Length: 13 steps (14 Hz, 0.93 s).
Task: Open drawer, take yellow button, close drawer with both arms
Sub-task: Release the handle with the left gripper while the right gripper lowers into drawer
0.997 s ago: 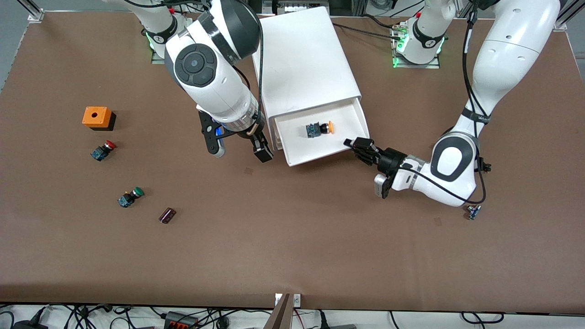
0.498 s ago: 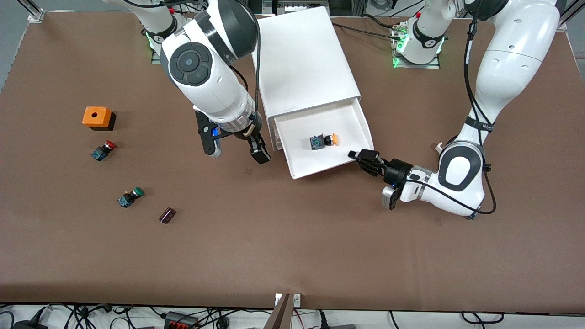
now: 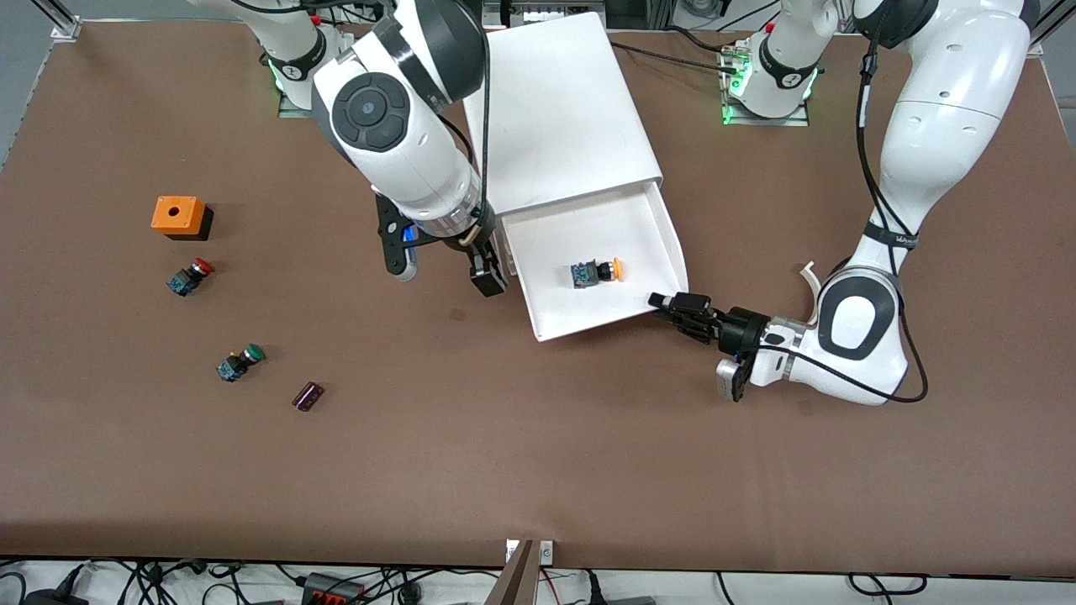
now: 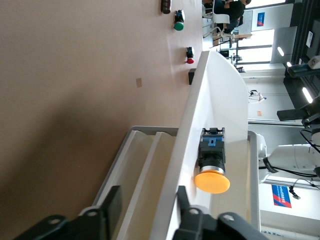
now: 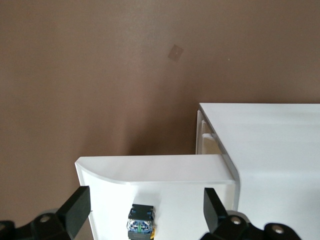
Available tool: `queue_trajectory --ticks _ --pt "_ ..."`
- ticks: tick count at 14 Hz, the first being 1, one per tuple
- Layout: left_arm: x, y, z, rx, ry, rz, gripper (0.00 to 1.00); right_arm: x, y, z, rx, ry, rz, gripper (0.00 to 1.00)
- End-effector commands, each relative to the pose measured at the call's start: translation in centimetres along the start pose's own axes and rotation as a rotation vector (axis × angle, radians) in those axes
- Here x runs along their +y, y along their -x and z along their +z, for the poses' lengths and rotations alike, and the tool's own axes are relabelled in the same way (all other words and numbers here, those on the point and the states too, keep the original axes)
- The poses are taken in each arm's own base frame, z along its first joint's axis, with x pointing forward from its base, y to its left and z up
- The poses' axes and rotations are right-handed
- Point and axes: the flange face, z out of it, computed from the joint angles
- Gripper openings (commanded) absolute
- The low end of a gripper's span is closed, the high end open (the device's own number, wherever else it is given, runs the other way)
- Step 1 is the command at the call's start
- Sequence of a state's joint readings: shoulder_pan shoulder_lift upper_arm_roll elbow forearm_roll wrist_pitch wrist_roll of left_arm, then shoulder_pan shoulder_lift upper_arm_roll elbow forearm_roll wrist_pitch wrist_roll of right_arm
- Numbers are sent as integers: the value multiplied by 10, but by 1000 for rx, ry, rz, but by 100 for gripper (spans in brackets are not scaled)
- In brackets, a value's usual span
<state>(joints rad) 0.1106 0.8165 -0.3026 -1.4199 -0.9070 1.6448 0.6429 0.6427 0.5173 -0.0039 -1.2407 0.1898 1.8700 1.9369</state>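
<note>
The drawer (image 3: 677,252) stands pulled out of the white cabinet (image 3: 563,101), toward the front camera. The button (image 3: 597,271), orange-capped with a black and blue body, lies on its side on the drawer floor. My left gripper (image 3: 666,302) is low at the drawer's front corner toward the left arm's end. In the left wrist view its fingers (image 4: 112,210) stand apart astride the drawer's front wall (image 4: 195,125), with the button (image 4: 212,167) just inside. My right gripper (image 3: 441,267) hangs open over the drawer's side toward the right arm's end; the right wrist view looks down on the button (image 5: 140,222).
Toward the right arm's end of the table lie an orange box (image 3: 179,216), a red-capped button (image 3: 190,277), a green-capped button (image 3: 239,363) and a small dark piece (image 3: 308,396).
The drawer has slid farther out toward the front camera, with the left gripper moving along at its front. The left jaws have parted. The right gripper has stayed almost in place.
</note>
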Motion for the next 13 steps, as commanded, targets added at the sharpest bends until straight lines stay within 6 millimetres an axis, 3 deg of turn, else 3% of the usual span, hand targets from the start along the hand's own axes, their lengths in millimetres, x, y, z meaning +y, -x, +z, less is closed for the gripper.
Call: queue_trajectory --ticks 1,4,9,11,13 --pt "5 3 -25 -21 -3 -36 100 -6 10 7 -17 -40 56 100" --pt "31 14 -51 -59 -27 -153 100 -11 18 21 -35 -74 74 100" --pt "81 32 -87 -126 -327 -233 100 -18 34 41 -69 -129 156 100" --pt "103 38 -98 -160 -515 -242 100 -22 43 46 -79 -135 189 100" --pt "138 35 -129 -173 -747 -184 100 -27 50 53 -91 -144 217 100"
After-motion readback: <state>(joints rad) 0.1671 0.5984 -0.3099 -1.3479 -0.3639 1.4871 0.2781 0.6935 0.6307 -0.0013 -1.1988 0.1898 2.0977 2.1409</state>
